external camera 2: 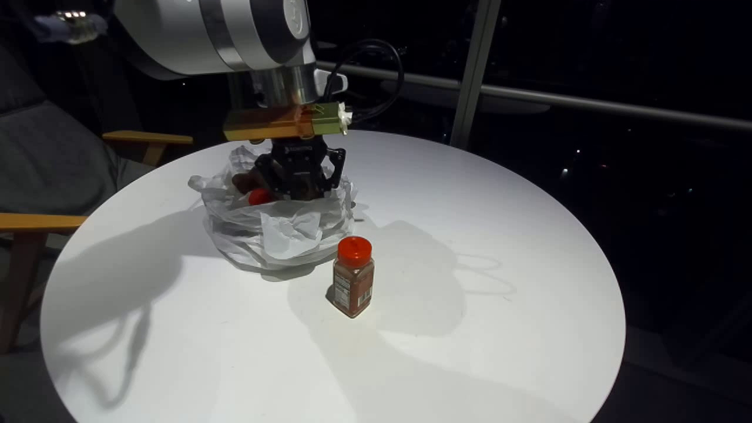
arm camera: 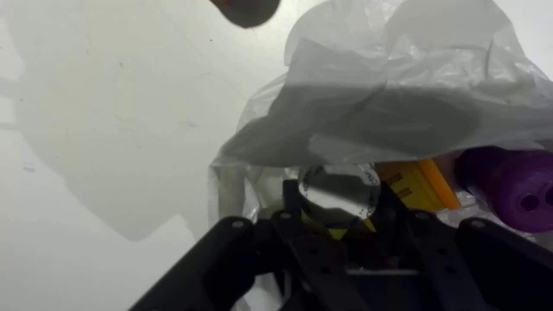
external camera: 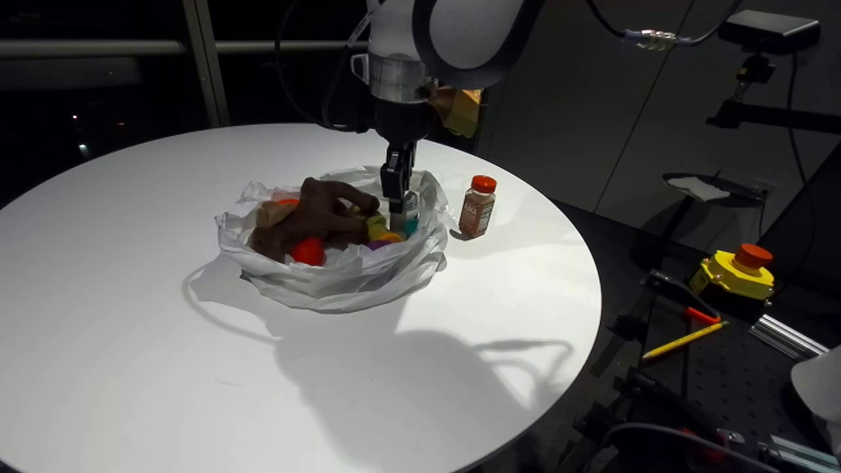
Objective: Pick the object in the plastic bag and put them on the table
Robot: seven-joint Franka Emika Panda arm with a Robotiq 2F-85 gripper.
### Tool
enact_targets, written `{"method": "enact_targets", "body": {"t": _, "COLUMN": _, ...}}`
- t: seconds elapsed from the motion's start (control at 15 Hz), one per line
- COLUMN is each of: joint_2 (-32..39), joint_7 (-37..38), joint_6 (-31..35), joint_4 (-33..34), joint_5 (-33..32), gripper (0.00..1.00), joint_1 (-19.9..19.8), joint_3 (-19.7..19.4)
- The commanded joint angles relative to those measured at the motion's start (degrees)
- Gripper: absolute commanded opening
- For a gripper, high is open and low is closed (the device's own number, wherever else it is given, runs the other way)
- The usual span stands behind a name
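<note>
Right, my pincer (external camera: 396, 205) points down into the mouth of the plastic bag (external camera: 341, 289), and I have it clamped on a container (arm camera: 339, 195): in the wrist view its round, pale top sits with the jaws up against both sides, lettering running round its rim (too small for me to read). Just beside the pincer, in the bag, I see a yellow-and-orange piece (arm camera: 417, 183), and a little past that a purple piece (arm camera: 525, 190) with two dark holes. Also near lies the brown plush bear (external camera: 328, 213), one limb reaching close; whether it touches the pincer I can't tell. A bit farther off, a red piece (external camera: 307, 252) sits by the bag's rumpled rim. Outside the bag, well apart from my pincer, a red-capped jar (external camera 2: 353, 282) stands upright on the white round table (external camera: 131, 368) in both exterior views. Farther still, beyond the table's edge, I get a yellow box (external camera: 729, 277) with a red button (external camera: 752, 256) and a yellow pencil (external camera: 685, 340) in an exterior view.
</note>
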Motion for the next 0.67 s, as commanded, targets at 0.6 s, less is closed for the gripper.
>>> {"method": "enact_targets", "body": {"t": 0.6, "joint_2": -21.1, "joint_7": 4.5, "joint_6": 15.5, "joint_4": -25.3, "joint_5": -2.1, "gripper": 0.14, "joint_1": -0.1, "joint_3": -1.4}}
